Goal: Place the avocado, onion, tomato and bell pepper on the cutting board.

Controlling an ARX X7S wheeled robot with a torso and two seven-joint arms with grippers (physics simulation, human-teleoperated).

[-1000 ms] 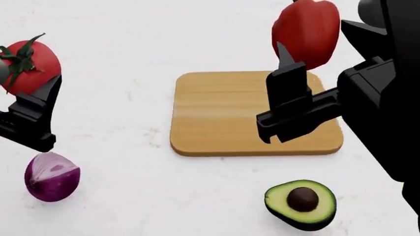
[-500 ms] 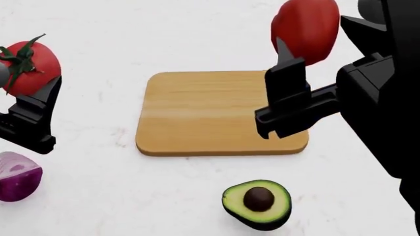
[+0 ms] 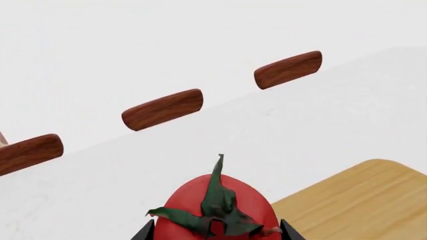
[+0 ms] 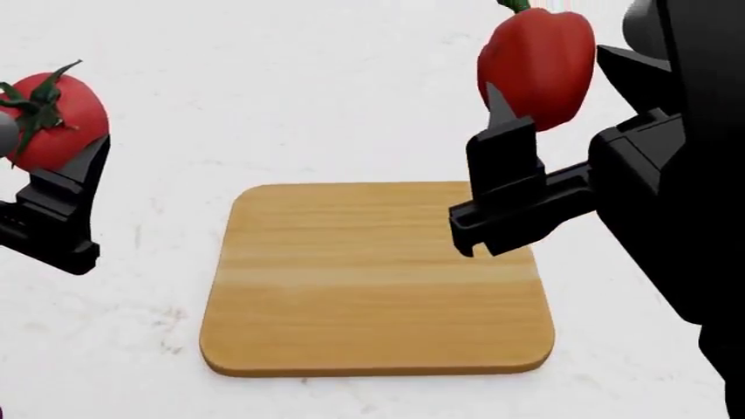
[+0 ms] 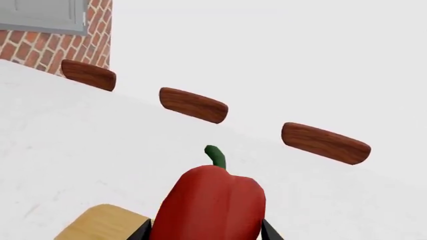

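The wooden cutting board [image 4: 372, 279] lies bare on the white counter in the middle of the head view. High at the left, my left gripper [image 4: 52, 131] is shut on the round red tomato [image 4: 56, 118], whose dark green calyx [image 3: 217, 210] points up in the left wrist view. At the upper right, my right gripper [image 4: 547, 96] is shut on the tall red bell pepper [image 4: 538, 65], held above the board's far right corner; its green stem [image 5: 215, 156] shows in the right wrist view. The avocado and the onion are out of view.
The white counter [image 4: 291, 96] spreads around the board. At its far edge three brown wooden blocks [image 3: 163, 109] stand in a row before a pale wall. A brick wall with a grey panel [image 5: 47, 15] lies beyond the counter in the right wrist view.
The view has shifted: the board slid down and left to the middle of the picture, and the avocado and onion passed out of the frame. Both grippers still hold their vegetables aloft.
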